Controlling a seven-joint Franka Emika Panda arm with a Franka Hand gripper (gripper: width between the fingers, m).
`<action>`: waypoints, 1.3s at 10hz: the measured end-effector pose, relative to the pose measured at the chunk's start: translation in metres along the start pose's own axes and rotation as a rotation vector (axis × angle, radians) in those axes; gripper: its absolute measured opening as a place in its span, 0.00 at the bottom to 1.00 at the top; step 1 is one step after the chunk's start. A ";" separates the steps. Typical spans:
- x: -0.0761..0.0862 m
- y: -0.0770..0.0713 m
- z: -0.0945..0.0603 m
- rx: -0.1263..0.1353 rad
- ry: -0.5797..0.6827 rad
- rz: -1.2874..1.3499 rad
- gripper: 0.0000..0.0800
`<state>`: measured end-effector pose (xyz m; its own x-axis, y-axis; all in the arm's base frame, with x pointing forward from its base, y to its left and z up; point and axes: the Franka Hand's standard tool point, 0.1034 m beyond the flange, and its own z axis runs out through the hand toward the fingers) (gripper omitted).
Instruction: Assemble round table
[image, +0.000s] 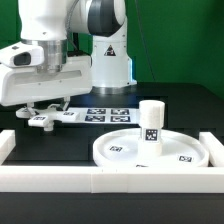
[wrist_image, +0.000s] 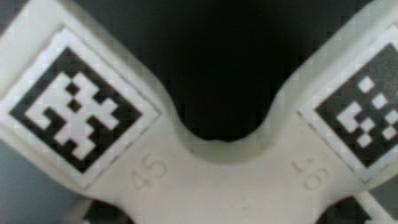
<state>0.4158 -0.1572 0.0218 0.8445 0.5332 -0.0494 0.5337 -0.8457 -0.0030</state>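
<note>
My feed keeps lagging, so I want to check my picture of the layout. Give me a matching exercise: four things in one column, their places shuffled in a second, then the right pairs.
Things:
1. leg
2. round disc
3. cross-shaped foot
4. marker board

Places:
A. lies flat beyond the disc, in the middle of the exterior view
B. right under the claw, at the exterior view's left
C. stands upright on the disc
D. lies flat just behind the white border rail, toward the exterior view's right

Pairs: 1-C, 2-D, 3-B, 4-A.
</note>
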 end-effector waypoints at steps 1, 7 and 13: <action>0.004 0.000 -0.003 0.000 0.003 0.002 0.56; 0.080 -0.036 -0.059 0.003 0.049 0.132 0.56; 0.201 -0.065 -0.118 0.038 0.060 0.372 0.56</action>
<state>0.5564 0.0074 0.1299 0.9819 0.1893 0.0043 0.1893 -0.9814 -0.0330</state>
